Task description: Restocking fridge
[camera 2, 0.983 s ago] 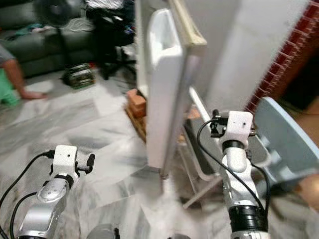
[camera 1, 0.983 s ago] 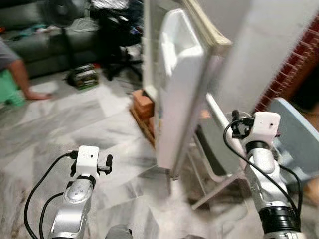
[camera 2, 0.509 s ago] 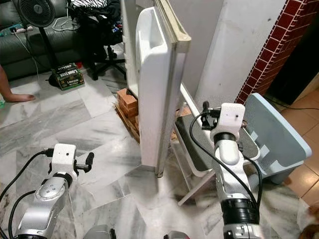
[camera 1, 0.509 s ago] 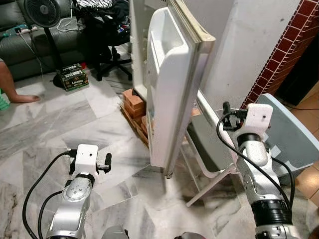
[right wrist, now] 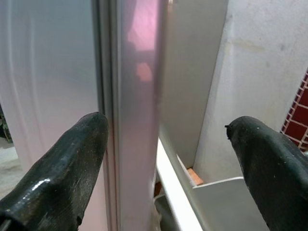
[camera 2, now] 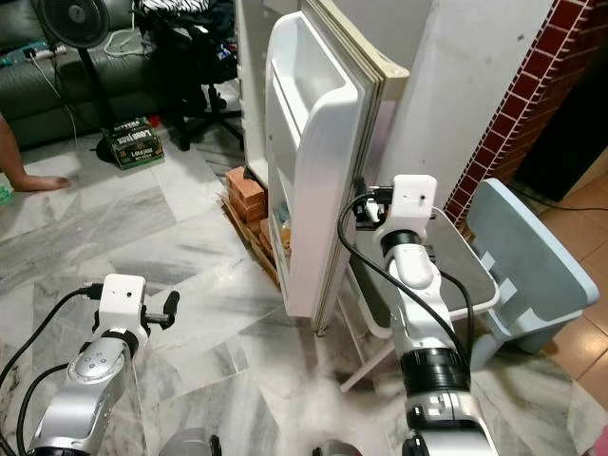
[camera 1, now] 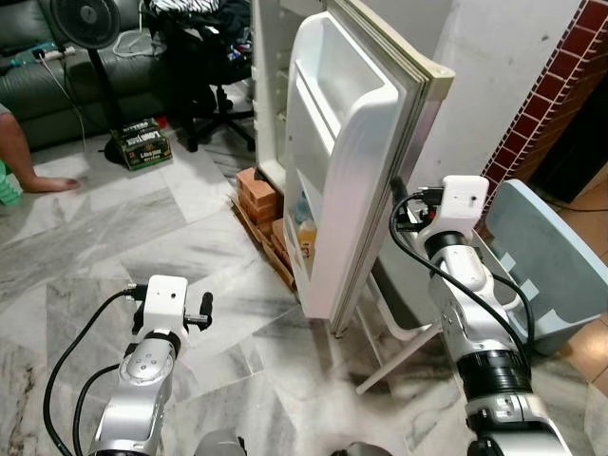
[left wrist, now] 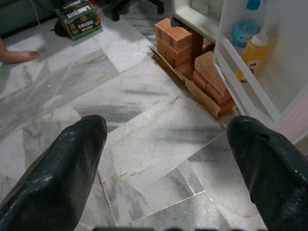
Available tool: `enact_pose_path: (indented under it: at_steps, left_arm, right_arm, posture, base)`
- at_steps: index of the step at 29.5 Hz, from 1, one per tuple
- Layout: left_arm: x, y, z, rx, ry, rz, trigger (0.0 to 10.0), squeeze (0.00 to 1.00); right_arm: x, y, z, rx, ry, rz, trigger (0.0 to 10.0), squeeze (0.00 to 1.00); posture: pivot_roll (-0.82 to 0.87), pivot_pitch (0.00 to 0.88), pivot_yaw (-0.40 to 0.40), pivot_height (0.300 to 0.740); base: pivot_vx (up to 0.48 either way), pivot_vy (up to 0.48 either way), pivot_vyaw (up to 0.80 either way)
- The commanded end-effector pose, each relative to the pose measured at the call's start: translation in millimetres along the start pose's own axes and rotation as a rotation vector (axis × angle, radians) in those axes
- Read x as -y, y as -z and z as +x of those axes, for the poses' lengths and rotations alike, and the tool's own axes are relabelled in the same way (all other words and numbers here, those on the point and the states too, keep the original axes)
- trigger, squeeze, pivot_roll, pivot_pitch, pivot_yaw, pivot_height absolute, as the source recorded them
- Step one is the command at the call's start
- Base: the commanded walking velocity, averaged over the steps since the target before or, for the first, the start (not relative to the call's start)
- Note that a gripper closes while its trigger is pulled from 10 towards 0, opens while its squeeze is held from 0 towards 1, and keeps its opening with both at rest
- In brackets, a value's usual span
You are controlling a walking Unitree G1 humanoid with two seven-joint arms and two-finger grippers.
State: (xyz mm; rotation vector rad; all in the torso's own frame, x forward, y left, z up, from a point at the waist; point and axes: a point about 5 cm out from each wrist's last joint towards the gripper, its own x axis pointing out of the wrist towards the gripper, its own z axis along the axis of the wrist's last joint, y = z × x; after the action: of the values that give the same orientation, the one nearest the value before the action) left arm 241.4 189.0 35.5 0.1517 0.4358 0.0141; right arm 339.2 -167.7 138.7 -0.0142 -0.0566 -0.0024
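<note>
The right gripper [right wrist: 163,144] is spread wide, straddling the outer edge of the open fridge door [camera 1: 356,180]. The left gripper [left wrist: 166,159] is spread over bare marble floor [camera 1: 114,247].

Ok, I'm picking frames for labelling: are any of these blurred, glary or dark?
Both eye views are sharp and evenly lit. Left wrist view is clear, bottles readable, fingers soft up close. Right wrist view shows a pinkish sheen on the fridge door edge, with blurry fingers.
</note>
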Motion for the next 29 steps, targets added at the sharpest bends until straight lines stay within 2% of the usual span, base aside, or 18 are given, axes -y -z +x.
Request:
enact_pose_path:
  at_steps: [1, 6, 8, 11, 14, 15, 18, 22, 23, 24, 25, 26, 27, 28, 29]
  left_arm:
    - [0.1, -1.0, 1.3, -0.003, -0.006, 0.004, 10.0, 0.0]
    - [0.0, -0.9, 1.2, -0.002, -0.005, 0.006, 10.0, 0.0]
    - [0.0, -1.1, 1.4, -0.002, -0.001, 0.008, 10.0, 0.0]
    - [0.8, -1.3, 1.8, -0.003, 0.006, 0.01, 10.0, 0.0]
    - [2.3, -1.7, 2.3, -0.003, 0.019, 0.012, 10.0, 0.0]
    - [2.3, -1.7, 2.3, -0.003, 0.019, 0.012, 10.0, 0.0]
    - [3.3, -1.4, 2.0, -0.004, 0.022, 0.01, 10.0, 0.0]
    - [4.2, -0.8, 1.9, -0.006, 0.021, 0.007, 10.0, 0.0]
    - [4.2, -0.8, 1.9, -0.006, 0.021, 0.007, 10.0, 0.0]
    - [4.6, -0.8, 1.8, -0.004, 0.021, 0.005, 10.0, 0.0]
    - [4.6, -0.8, 1.8, -0.004, 0.021, 0.005, 10.0, 0.0]
    - [5.1, -0.5, 1.5, -0.004, 0.022, 0.006, 10.0, 0.0]
    - [5.5, -0.4, 1.2, -0.004, 0.022, 0.007, 10.0, 0.0]
    - [5.5, -0.4, 1.2, -0.004, 0.022, 0.007, 10.0, 0.0]
    - [4.9, -0.7, 0.9, -0.003, 0.022, 0.006, 10.0, 0.0]
  right_arm:
    - [-0.7, -5.2, 5.2, 0.011, -0.001, -0.011, 10.0, 0.0]
    - [-8.2, -7.5, 10.5, 0.021, -0.024, 0.005, 10.0, 0.0]
    - [-16.1, -11.3, 14.5, 0.034, -0.049, 0.033, 10.0, 0.0]
    - [-31.5, -19.1, 22.0, 0.052, -0.111, 0.095, 10.0, 0.0]
    - [-54.4, -26.6, 30.1, 0.056, -0.225, 0.153, 10.0, 0.0]
    - [-54.4, -26.6, 30.1, 0.056, -0.225, 0.153, 10.0, 0.0]
    - [-72.4, -32.9, 39.2, 0.047, -0.261, 0.185, 10.0, 0.0]
    - [-90.6, -41.3, 44.1, 0.063, -0.298, 0.185, 10.0, 0.0]
    - [-90.6, -41.3, 44.1, 0.063, -0.298, 0.185, 10.0, 0.0]
    - [-99.7, -44.9, 45.4, 0.058, -0.319, 0.223, 10.0, 0.0]
    - [-99.7, -44.9, 45.4, 0.058, -0.319, 0.223, 10.0, 0.0]
    - [-122.1, -51.8, 39.5, 0.029, -0.464, 0.36, 10.0, 0.0]
    - [-151.4, -67.6, 19.8, 0.0, -0.772, 0.595, 10.0, 0.0]
    - [-151.4, -67.6, 19.8, 0.0, -0.772, 0.595, 10.0, 0.0]
    - [-162.5, -102.8, -24.8, 0.022, -1.237, 0.84, 10.0, 0.0]
  posture:
    - [0.1, 0.0, -0.017, 0.74]
    - [0.1, 0.0, -0.012, 0.74]
    - [0.1, 0.0, -0.011, 0.74]
    - [0.1, 0.0, -0.008, 0.74]
    - [0.11, 0.0, -0.01, 0.74]
    - [0.11, 0.0, -0.01, 0.74]
    - [0.12, 0.0, -0.02, 0.74]
    - [0.12, 0.0, -0.024, 0.74]
    - [0.12, 0.0, -0.024, 0.74]
    - [0.13, 0.0, -0.027, 0.74]
    - [0.13, 0.0, -0.027, 0.74]
    - [0.13, 0.0, -0.032, 0.74]
    - [0.14, 0.0, -0.033, 0.74]
    - [0.14, 0.0, -0.033, 0.74]
    - [0.14, 0.0, -0.033, 0.74]
  base:
    - [0.0, 0.0, 0.0]
    - [0.0, 0.0, 0.0]
    - [0.0, 0.0, 0.0]
    - [0.0, 0.0, 0.0]
    - [0.0, 0.0, 0.0]
    - [0.0, 0.0, 0.0]
    - [0.0, 0.0, 0.0]
    - [0.0, 0.0, 0.0]
    - [0.0, 0.0, 0.0]
    - [0.0, 0.0, 0.0]
    - [0.0, 0.0, 0.0]
    - [0.0, 0.0, 0.0]
    - [0.0, 0.0, 0.0]
    - [0.0, 0.0, 0.0]
    - [0.0, 0.0, 0.0]
